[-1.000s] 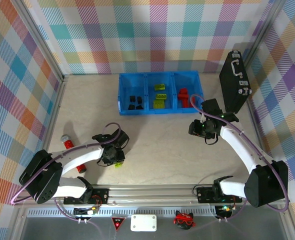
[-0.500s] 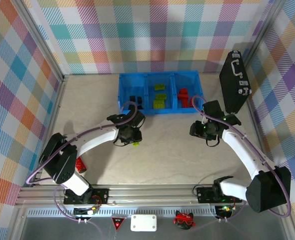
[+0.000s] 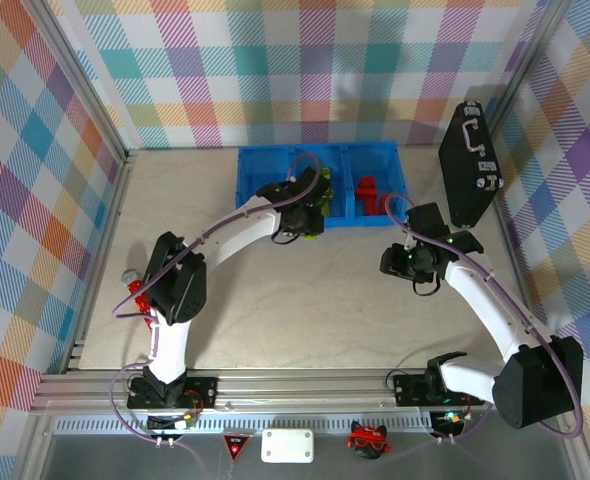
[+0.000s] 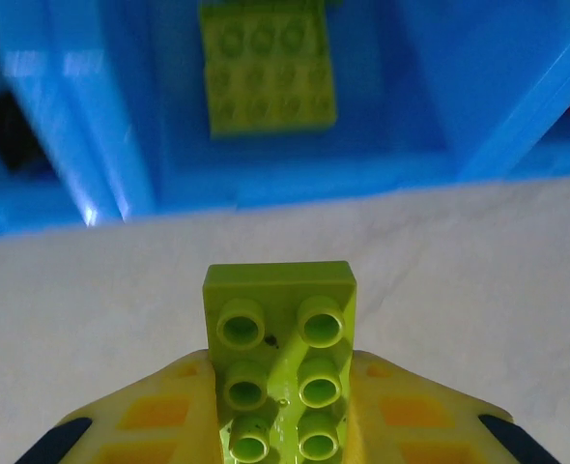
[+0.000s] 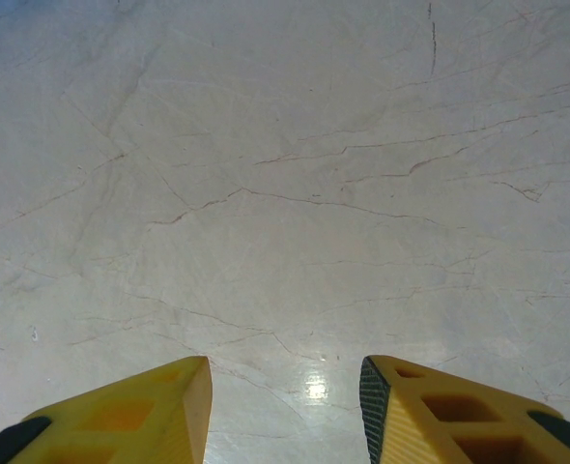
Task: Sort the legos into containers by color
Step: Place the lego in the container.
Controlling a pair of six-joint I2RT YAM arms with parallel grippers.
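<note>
Jaws of the left gripper (image 4: 281,372) are closed on one lime green lego (image 4: 280,309), held over the counter (image 4: 478,290) just before the middle of three joined blue containers (image 3: 244,188), where several more lime legos are seen. Red legos (image 3: 367,192), too clustered to count, are seen in the right bin. Jaws of the right gripper (image 5: 285,382) are parted and empty.

left arm (image 3: 225,235) stretched far forward, left gripper (image 3: 308,208) clamped on a lime brick (image 4: 280,329); right arm (image 3: 487,303) bent at the elbow, right gripper (image 5: 285,387) pointing down, jaws parted
</note>
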